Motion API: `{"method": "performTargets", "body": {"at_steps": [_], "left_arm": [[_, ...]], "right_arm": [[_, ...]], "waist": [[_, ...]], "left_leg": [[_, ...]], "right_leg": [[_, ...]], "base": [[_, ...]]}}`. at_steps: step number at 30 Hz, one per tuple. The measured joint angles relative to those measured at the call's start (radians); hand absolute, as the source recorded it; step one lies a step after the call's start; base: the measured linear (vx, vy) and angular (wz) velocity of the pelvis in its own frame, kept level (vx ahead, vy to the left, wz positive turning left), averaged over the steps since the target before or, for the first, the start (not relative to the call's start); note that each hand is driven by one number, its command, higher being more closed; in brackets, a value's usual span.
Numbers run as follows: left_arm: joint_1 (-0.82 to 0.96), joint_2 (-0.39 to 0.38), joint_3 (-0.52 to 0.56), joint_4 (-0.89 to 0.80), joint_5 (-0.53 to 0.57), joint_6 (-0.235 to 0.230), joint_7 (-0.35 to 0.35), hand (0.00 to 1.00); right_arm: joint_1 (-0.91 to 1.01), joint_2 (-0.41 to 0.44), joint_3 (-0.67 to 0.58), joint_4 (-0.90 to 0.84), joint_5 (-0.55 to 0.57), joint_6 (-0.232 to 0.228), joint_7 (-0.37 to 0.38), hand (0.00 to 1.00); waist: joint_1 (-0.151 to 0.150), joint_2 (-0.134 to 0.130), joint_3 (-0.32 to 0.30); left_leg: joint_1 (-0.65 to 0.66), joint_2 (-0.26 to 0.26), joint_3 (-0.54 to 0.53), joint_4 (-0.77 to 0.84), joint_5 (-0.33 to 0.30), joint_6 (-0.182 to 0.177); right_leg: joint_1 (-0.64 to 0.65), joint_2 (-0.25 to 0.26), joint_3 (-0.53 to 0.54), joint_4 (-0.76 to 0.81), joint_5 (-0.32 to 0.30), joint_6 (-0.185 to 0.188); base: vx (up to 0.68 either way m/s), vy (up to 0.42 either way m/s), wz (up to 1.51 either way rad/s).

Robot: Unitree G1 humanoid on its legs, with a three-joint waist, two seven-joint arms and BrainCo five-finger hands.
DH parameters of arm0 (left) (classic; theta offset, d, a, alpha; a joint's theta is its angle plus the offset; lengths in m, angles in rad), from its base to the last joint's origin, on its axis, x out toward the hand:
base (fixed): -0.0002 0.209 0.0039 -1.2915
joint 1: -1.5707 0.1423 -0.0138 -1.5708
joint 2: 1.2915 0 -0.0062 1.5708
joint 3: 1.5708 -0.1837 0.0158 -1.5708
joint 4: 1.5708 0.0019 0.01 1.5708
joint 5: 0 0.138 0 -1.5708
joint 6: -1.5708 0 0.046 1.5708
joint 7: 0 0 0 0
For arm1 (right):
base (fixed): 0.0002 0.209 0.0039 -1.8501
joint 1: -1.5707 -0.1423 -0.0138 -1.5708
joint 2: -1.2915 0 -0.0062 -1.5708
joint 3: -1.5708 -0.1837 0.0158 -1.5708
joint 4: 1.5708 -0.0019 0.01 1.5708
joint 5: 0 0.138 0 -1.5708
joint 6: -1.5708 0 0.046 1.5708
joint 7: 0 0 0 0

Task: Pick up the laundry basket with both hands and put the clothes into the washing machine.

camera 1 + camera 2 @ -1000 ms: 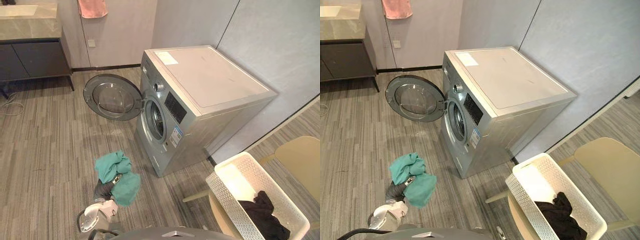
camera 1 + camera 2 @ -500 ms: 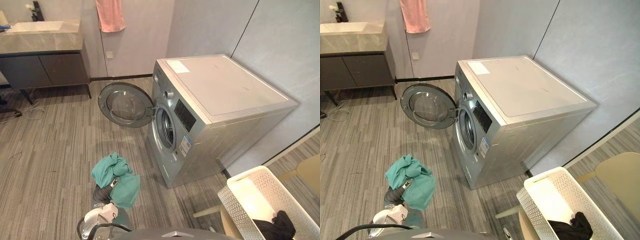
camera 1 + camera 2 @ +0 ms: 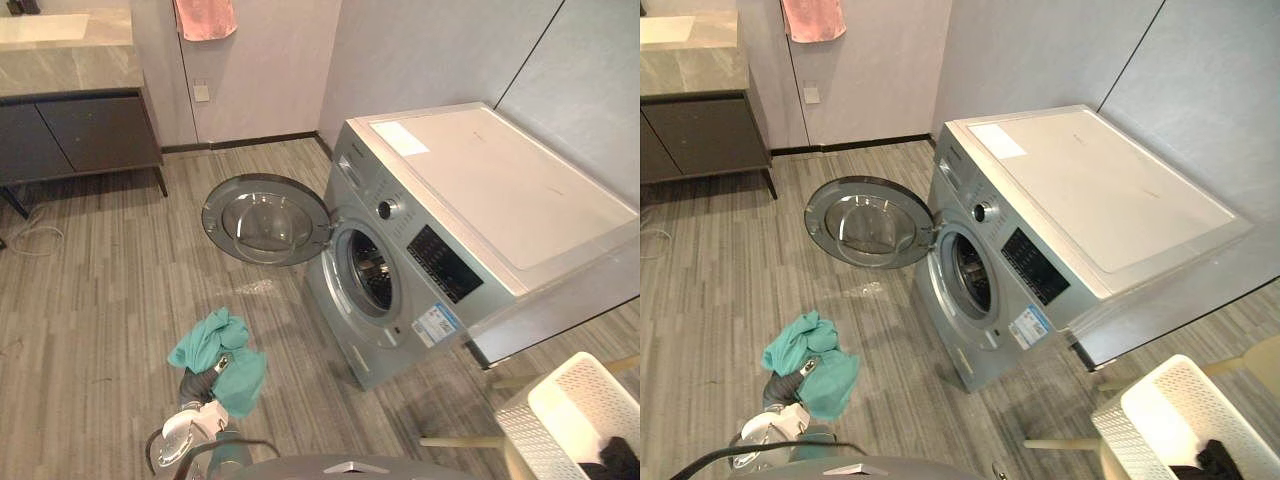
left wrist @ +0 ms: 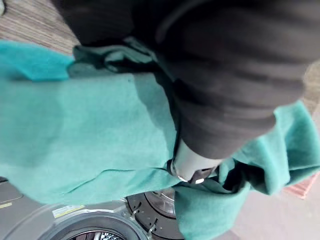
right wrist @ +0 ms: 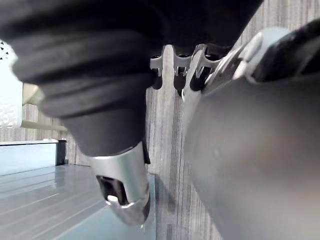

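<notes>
Since a second earlier, the washer had shifted right in the head's view; the bundle kept its place. Nearest, the left hand (image 4: 192, 160) clenched a crumpled teal cloth (image 3: 215, 345) above the floor. The right hand (image 5: 120, 175) hung idle and open. A white perforated plastic laundry basket (image 3: 575, 415) sat low right. Beyond stood the silver front-loading washing machine (image 3: 480, 200), its round door (image 3: 265, 220) open. Best push the cloth deep past the rim before releasing. Its front label (image 3: 438, 322) was unreadable.

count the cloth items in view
3: a teal garment in the left robot hand, a dark one in the white basket, a pink towel on the wall; the basket may hide more.
</notes>
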State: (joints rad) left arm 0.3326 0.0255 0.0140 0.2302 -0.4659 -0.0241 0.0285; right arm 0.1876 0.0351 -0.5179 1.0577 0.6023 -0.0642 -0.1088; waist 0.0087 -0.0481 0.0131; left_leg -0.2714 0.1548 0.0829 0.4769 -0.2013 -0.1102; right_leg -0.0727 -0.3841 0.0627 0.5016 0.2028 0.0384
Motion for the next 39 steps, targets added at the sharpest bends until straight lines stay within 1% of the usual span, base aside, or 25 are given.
{"method": "performTargets", "body": {"at_steps": [1, 2, 5, 7, 8, 9, 10, 12, 14, 15, 17, 19, 21, 23, 26, 27, 28, 29, 30, 32, 33, 34, 36, 37, 39], "left_arm": [[0.000, 0.002, -0.001, 0.002, 0.000, -0.001, 0.000, 1.00], [-0.001, 0.010, 0.013, 0.019, 0.000, -0.006, 0.001, 1.00], [0.003, 0.006, 0.021, 0.024, 0.000, -0.006, 0.011, 1.00], [-0.002, -0.012, 0.021, 0.015, 0.000, -0.009, 0.010, 1.00], [-0.007, -0.025, 0.020, 0.014, 0.000, -0.010, 0.009, 1.00], [-0.017, -0.042, 0.013, 0.011, 0.000, -0.010, 0.008, 1.00], [-0.024, -0.053, 0.011, 0.011, 0.000, -0.008, 0.007, 1.00], [-0.028, -0.096, -0.044, -0.034, 0.000, 0.000, 0.003, 1.00], [-0.043, -0.095, -0.079, -0.062, 0.000, 0.001, -0.014, 1.00], [-0.062, -0.096, -0.090, -0.064, -0.002, 0.002, -0.020, 1.00], [-0.069, -0.096, -0.098, -0.067, -0.005, 0.002, -0.023, 1.00], [-0.062, -0.094, -0.113, -0.073, -0.009, 0.004, -0.038, 1.00], [-0.051, -0.093, -0.116, -0.084, -0.009, 0.005, -0.042, 1.00], [-0.025, -0.093, -0.115, -0.100, -0.010, 0.005, -0.043, 1.00], [0.001, -0.093, -0.113, -0.098, -0.010, 0.007, -0.040, 1.00], [0.009, -0.093, -0.112, -0.095, -0.010, 0.008, -0.040, 1.00], [0.009, -0.093, -0.112, -0.082, -0.011, 0.008, -0.041, 1.00], [0.008, -0.093, -0.113, -0.078, -0.011, 0.009, -0.041, 1.00], [0.004, -0.084, -0.116, -0.066, -0.011, 0.010, -0.044, 1.00], [-0.006, -0.085, -0.132, -0.045, -0.011, 0.012, -0.045, 1.00], [-0.006, -0.081, -0.149, -0.036, -0.011, 0.014, -0.049, 1.00], [-0.012, -0.075, -0.136, -0.015, -0.011, 0.015, -0.049, 1.00], [-0.016, -0.057, -0.138, -0.012, -0.011, 0.015, -0.049, 1.00], [-0.021, -0.043, -0.148, -0.011, -0.011, 0.014, -0.049, 1.00], [-0.044, -0.021, -0.175, -0.001, -0.008, 0.015, -0.052, 1.00]], "right_arm": [[-0.001, -0.002, 0.001, -0.010, 0.000, -0.001, 0.000, 0.00], [-0.004, 0.000, 0.006, -0.025, 0.001, -0.002, 0.003, 0.00], [0.007, 0.012, 0.032, -0.088, 0.021, 0.002, 0.016, 0.00], [0.020, 0.024, 0.046, -0.145, 0.021, 0.000, 0.021, 0.00], [0.026, 0.028, 0.048, -0.158, 0.021, 0.000, 0.022, 0.00], [0.032, 0.028, 0.047, -0.159, 0.021, 0.002, 0.024, 0.00], [0.032, 0.028, 0.047, -0.159, 0.021, 0.003, 0.023, 0.00], [0.047, 0.014, 0.046, -0.197, 0.018, -0.002, 0.019, 0.00], [0.042, 0.007, 0.053, -0.199, 0.019, 0.002, 0.017, 0.00], [0.039, 0.004, 0.070, -0.199, 0.020, 0.002, 0.015, 0.00], [0.040, 0.004, 0.092, -0.199, 0.020, 0.002, 0.014, 0.00], [0.028, -0.008, 0.114, -0.199, 0.020, 0.000, 0.013, 0.00], [0.025, -0.022, 0.154, -0.204, 0.019, -0.001, 0.013, 0.00], [0.016, -0.035, 0.189, -0.206, 0.018, 0.002, 0.014, 0.00], [0.003, -0.042, 0.211, -0.173, 0.004, 0.005, 0.013, 0.00], [0.004, -0.043, 0.221, -0.169, -0.014, 0.006, 0.013, 0.00], [-0.002, -0.042, 0.226, -0.149, -0.042, 0.009, 0.014, 0.00], [-0.004, -0.042, 0.228, -0.142, -0.057, 0.011, 0.014, 0.00], [-0.004, -0.044, 0.227, -0.139, -0.062, 0.016, 0.014, 0.00], [0.003, -0.048, 0.216, -0.136, -0.069, 0.020, 0.016, 0.00], [0.002, -0.054, 0.196, -0.120, -0.085, 0.022, 0.019, 0.00], [-0.004, -0.043, 0.193, -0.096, -0.099, 0.023, 0.023, 0.00], [-0.004, -0.029, 0.191, -0.088, -0.101, 0.023, 0.038, 0.00], [-0.005, -0.025, 0.187, -0.077, -0.102, 0.022, 0.041, 0.00], [-0.005, -0.012, 0.175, -0.063, -0.101, 0.018, 0.041, 0.00]], "waist": [[-0.001, 0.009, 0.004], [-0.010, 0.021, 0.012], [-0.022, 0.024, 0.027], [-0.025, 0.027, 0.029], [-0.033, 0.026, 0.029], [-0.035, 0.018, 0.032], [-0.035, 0.025, 0.040], [-0.038, 0.075, 0.042], [-0.040, 0.083, 0.048], [-0.040, 0.088, 0.049], [-0.034, 0.075, 0.060], [-0.003, 0.071, 0.068], [0.000, 0.077, 0.068], [0.006, 0.076, 0.067], [0.019, 0.055, 0.066], [0.020, 0.048, 0.061], [0.021, 0.034, 0.049], [0.021, 0.032, 0.048], [0.019, 0.033, 0.041], [0.012, 0.049, 0.030], [0.006, 0.056, 0.013], [-0.012, 0.036, 0.001], [-0.023, 0.015, -0.012], [-0.022, 0.009, -0.016], [-0.035, 0.011, -0.014]], "left_leg": [[0.028, 0.002, 0.013, -0.019, -0.001, 0.010], [0.076, 0.006, 0.036, -0.050, 0.001, 0.022], [0.246, 0.013, 0.123, -0.156, -0.004, 0.034], [0.302, 0.028, 0.185, -0.180, -0.029, 0.025], [0.317, 0.030, 0.201, -0.180, -0.040, 0.018], [0.337, 0.027, 0.231, -0.179, -0.059, 0.000], [0.351, 0.035, 0.239, -0.175, -0.071, -0.011], [0.358, 0.084, 0.252, -0.194, -0.078, -0.012], [0.384, 0.083, 0.253, -0.227, -0.054, 0.005], [0.414, 0.086, 0.258, -0.230, -0.009, 0.002], [0.406, 0.121, 0.256, -0.070, 0.007, -0.004], [0.251, 0.178, 0.179, 0.400, 0.075, 0.032], [0.172, 0.166, 0.147, 0.575, 0.078, 0.035], [0.102, 0.166, 0.134, 0.635, 0.073, 0.043], [0.056, 0.167, 0.050, 0.513, 0.062, 0.063], [0.060, 0.167, 0.015, 0.432, 0.066, 0.068], [0.079, 0.170, -0.034, 0.259, 0.100, 0.109], [0.084, 0.171, -0.053, 0.182, 0.119, 0.114], [0.103, 0.166, -0.092, 0.038, 0.165, 0.114], [0.138, 0.143, -0.149, -0.149, 0.333, 0.115], [0.164, 0.118, -0.169, -0.199, 0.370, 0.043], [0.187, 0.082, -0.173, -0.221, 0.305, -0.038], [0.207, 0.062, -0.153, -0.253, 0.238, -0.116], [0.225, 0.063, -0.122, -0.278, 0.202, -0.128], [0.237, 0.055, -0.103, -0.305, 0.174, -0.118]], "right_leg": [[-0.027, -0.004, -0.004, 0.059, 0.005, -0.029], [-0.095, 0.013, -0.029, 0.216, -0.121, -0.014], [-0.190, 0.122, -0.223, 0.400, -0.401, -0.010], [-0.224, 0.197, -0.317, 0.349, -0.469, -0.005], [-0.216, 0.208, -0.383, 0.255, -0.468, -0.004], [-0.189, 0.211, -0.451, 0.072, -0.436, -0.001], [-0.176, 0.217, -0.470, 0.035, -0.412, -0.076], [-0.152, 0.291, -0.488, -0.025, -0.420, -0.079], [-0.147, 0.306, -0.486, -0.026, -0.434, -0.088], [-0.120, 0.319, -0.481, -0.028, -0.450, -0.093], [-0.057, 0.337, -0.465, -0.045, -0.479, -0.091], [0.009, 0.362, -0.407, -0.059, -0.499, -0.097], [0.039, 0.364, -0.361, -0.067, -0.503, -0.104], [0.062, 0.363, -0.285, -0.090, -0.505, -0.110], [0.070, 0.329, -0.157, -0.130, -0.475, -0.068], [0.067, 0.311, -0.122, -0.144, -0.465, -0.052], [0.051, 0.276, -0.074, -0.161, -0.450, -0.023], [0.049, 0.262, -0.061, -0.164, -0.441, -0.007], [0.037, 0.235, -0.043, -0.165, -0.427, 0.020], [0.033, 0.205, -0.039, -0.158, -0.426, 0.062], [0.032, 0.179, -0.027, -0.152, -0.443, 0.112], [0.033, 0.137, -0.018, -0.154, -0.441, 0.122], [0.037, 0.104, -0.019, -0.167, -0.414, 0.130], [0.044, 0.097, -0.024, -0.175, -0.387, 0.148], [0.064, 0.082, -0.051, -0.198, -0.343, 0.172]], "base": [[0.19, 0.268, -0.40], [0.17, 0.187, -0.45], [0.20, 0.077, -0.67], [0.14, -0.100, -0.73], [0.14, -0.133, -0.62], [0.20, -0.166, -0.36], [0.26, -0.159, -0.31], [0.30, -0.162, -0.21], [0.25, -0.135, -0.08], [0.32, -0.186, -0.05], [0.23, -0.152, -0.26], [0.15, -0.050, -0.79], [0.19, 0.057, -0.81], [0.23, 0.139, -1.10], [0.20, 0.215, -1.17], [0.27, 0.357, -1.37], [0.23, 0.330, -1.01], [0.23, 0.370, -0.85], [0.22, 0.414, -0.45], [0.20, 0.471, -0.21], [0.18, 0.507, 0.05], [0.16, 0.498, 0.13], [0.09, 0.476, 0.19], [0.05, 0.398, 0.12], [-0.01, 0.312, 0.20]]}}
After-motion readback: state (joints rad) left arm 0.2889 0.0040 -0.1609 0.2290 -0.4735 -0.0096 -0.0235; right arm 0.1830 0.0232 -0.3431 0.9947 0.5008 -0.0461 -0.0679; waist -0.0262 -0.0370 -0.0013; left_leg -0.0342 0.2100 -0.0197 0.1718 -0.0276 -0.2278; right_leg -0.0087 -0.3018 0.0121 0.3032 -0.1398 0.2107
